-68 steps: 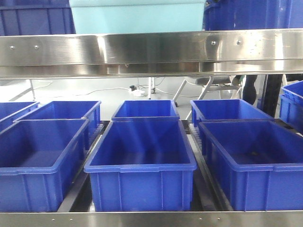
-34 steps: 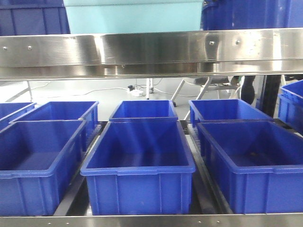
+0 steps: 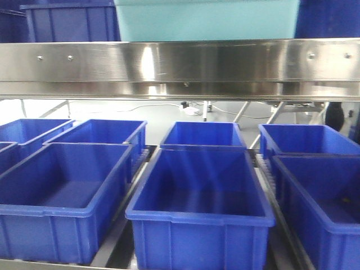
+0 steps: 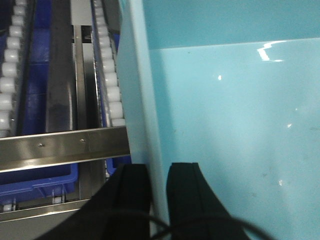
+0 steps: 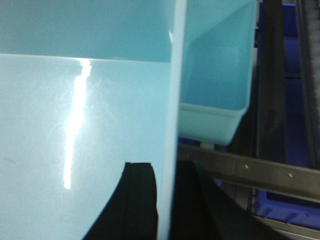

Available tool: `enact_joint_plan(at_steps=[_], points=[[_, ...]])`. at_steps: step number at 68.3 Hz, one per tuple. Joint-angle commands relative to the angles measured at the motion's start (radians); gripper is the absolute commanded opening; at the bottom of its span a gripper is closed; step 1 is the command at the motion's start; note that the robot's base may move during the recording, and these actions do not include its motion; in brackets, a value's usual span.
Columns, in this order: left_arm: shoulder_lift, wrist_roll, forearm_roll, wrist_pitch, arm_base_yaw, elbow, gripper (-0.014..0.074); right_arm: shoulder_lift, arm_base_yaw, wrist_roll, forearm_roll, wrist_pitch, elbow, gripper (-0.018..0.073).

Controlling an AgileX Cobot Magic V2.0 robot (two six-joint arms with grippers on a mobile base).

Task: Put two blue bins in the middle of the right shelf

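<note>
Pale blue bin (image 4: pixel 225 125) is held by both arms. The left hand (image 4: pixel 157 172) is clamped on its left wall, one finger outside and one inside. The right hand (image 5: pixel 167 172) pinches the opposite wall in the same way. From the front, the bin sits at the top of the frame, at upper-shelf level above the steel rail (image 3: pixel 180 62). I cannot tell whether its base rests on something or hangs free.

Just outside the left grip, the wall runs beside a track of white rollers (image 4: pixel 107 75). Past the right grip, a second pale bin (image 5: pixel 215 75) stands close by. Rows of dark blue bins (image 3: pixel 199 191) fill the level below.

The main risk is probably the thin walls, since each grip catches only a narrow strip near the rim. If the arms travel unevenly, the bin could twist and slip out. A low carry could catch its base on the rail. A sideways drift could knock it into its pale neighbour.
</note>
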Motion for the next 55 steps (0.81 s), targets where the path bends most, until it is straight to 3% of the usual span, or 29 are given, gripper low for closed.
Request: enact_joint_plan(at_steps=[1,55], points=[[-0.012,0.014,-0.048,-0.026,0.0,-0.017,-0.0111,-0.01,-0.001,-0.011,0.0,-0.04,-0.011,-0.0153],[-0.012,0.014,-0.048,-0.026,0.0,-0.017,-0.0111,-0.01,-0.001,-0.011,0.0,-0.04,-0.011,-0.0153]])
